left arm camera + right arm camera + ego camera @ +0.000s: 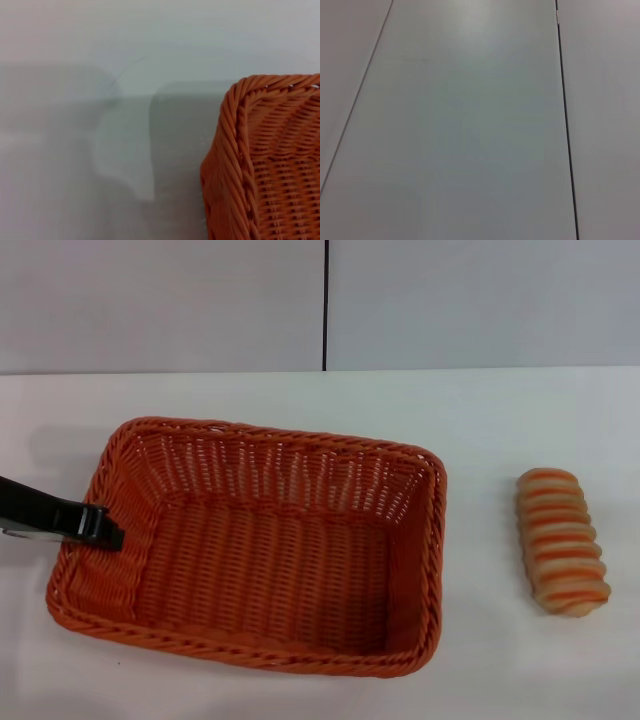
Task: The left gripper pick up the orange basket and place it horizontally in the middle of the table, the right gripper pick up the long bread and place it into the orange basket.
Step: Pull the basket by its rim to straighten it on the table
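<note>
White counter point(480, 410) runs back to a light grey wall point(160, 300), which is split by one dark vertical seam point(325, 305).

Orange basket point(255, 545): resting flat on the counter, left of centre in the head view, long side running across my front. The interior holds nothing. The braided rim is intact all round where it shows. The left wrist view shows one rounded corner of the basket point(260, 165) with bare counter beside it.

My left claw point(100, 525): it enters from the left edge of the head view and its black tip sits at the basket's left short wall, at the rim. The tip overlaps the wicker, so contact looks likely. I cannot tell from this angle whether the fingers are apart or clamped on the rim; only a single dark tip is visible. The left wrist view shows none of my own fingers.

Long bread point(562, 542): lying on the counter to the right of the basket, well apart from it, striped ridged top upward. Its long axis runs roughly front to back, the near end slightly further right. Nothing touches it.

My right claw: not visible in any view. The right wrist view shows only plain grey panels point(470, 125) with thin dark seams.
</note>
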### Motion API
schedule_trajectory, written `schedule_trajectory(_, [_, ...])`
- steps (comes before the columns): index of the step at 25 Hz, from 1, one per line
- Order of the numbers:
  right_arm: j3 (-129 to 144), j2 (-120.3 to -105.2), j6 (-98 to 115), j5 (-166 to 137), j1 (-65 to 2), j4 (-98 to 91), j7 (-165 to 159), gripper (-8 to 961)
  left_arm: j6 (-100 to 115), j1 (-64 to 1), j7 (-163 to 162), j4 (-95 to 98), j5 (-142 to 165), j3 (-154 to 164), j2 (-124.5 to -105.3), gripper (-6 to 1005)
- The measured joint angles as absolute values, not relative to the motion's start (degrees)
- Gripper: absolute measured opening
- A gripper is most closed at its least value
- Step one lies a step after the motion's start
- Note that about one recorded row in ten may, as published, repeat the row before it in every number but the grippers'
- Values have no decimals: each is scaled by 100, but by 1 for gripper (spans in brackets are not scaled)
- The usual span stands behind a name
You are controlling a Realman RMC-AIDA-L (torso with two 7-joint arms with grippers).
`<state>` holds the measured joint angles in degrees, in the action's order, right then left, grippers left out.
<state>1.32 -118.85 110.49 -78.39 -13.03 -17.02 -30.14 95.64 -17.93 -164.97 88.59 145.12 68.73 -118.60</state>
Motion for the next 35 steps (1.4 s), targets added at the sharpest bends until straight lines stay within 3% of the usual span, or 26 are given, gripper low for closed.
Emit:
schedule_trajectory(15, [148,-11882,11079,-7839,-1341,-1723,-3014,823,9514,-1832,-16391,9067,14585,6881,-11829,153])
schedule_trajectory(20, [275,-11838,10982,-8062,-1338,-2059,-3728,823,9510,-1835,-16377,9064,14583,6845,-11820,363])
schedule_trajectory(28, [221,-11883,11106,-8018,-1301,-2047,-3671,824,9544,-1848,-16296,9120,14581,6698,-11814,801])
schedule_trajectory(35, [72,-11896,11182,-7992,-1281,-1982,-3564,823,9590,-1833,-16208,9230,14550,6525,-11806,807])
